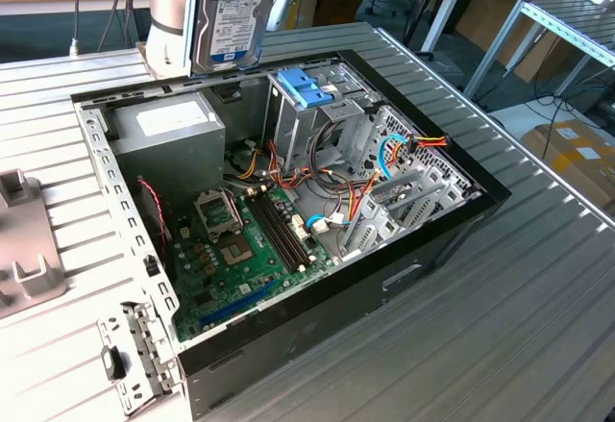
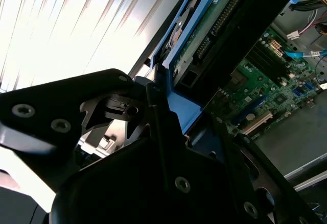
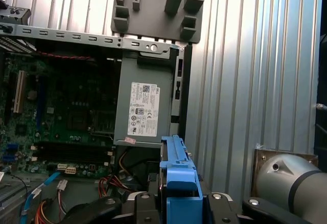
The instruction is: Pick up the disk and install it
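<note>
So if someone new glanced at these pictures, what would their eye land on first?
Probably the hard drive in its light-blue frame, held upright in the hand over the far edge of the open computer case in the exterior view. Below it, the green motherboard lies on the case floor, with a grey power supply towards the exterior view's left and a tangle of coloured cables towards its right.

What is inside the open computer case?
A green motherboard, a grey power supply, coloured cables and a metal drive cage with a blue piece. What lies beneath the cage is covered. The disk hangs above.
</note>
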`<state>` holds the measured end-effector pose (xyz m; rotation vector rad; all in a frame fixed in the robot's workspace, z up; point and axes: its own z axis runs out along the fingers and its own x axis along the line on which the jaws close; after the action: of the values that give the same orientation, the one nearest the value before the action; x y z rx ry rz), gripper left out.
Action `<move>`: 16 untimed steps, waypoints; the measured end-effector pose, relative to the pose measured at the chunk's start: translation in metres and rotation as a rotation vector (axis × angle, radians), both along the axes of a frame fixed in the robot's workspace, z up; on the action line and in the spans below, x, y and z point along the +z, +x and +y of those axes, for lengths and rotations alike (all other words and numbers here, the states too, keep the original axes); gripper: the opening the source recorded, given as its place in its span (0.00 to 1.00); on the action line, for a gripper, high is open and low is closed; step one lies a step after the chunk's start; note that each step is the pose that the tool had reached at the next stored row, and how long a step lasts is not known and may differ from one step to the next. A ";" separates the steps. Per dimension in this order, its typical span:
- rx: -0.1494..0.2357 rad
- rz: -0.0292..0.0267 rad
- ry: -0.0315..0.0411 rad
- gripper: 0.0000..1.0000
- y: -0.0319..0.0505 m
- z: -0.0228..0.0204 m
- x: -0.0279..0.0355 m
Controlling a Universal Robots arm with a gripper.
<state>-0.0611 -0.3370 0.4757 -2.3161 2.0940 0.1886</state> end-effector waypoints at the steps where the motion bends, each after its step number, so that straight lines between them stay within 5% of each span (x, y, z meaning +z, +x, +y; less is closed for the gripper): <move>1: 0.000 0.0000 0.0000 0.37 0.0003 0.0000 0.0000; 8: 0.000 0.0000 0.0000 0.37 0.0030 -0.0012 -0.0006; 16: 0.000 0.0000 0.0000 0.37 0.0033 -0.0135 -0.0008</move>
<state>-0.0578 -0.3505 0.4749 -2.3161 2.0940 0.1886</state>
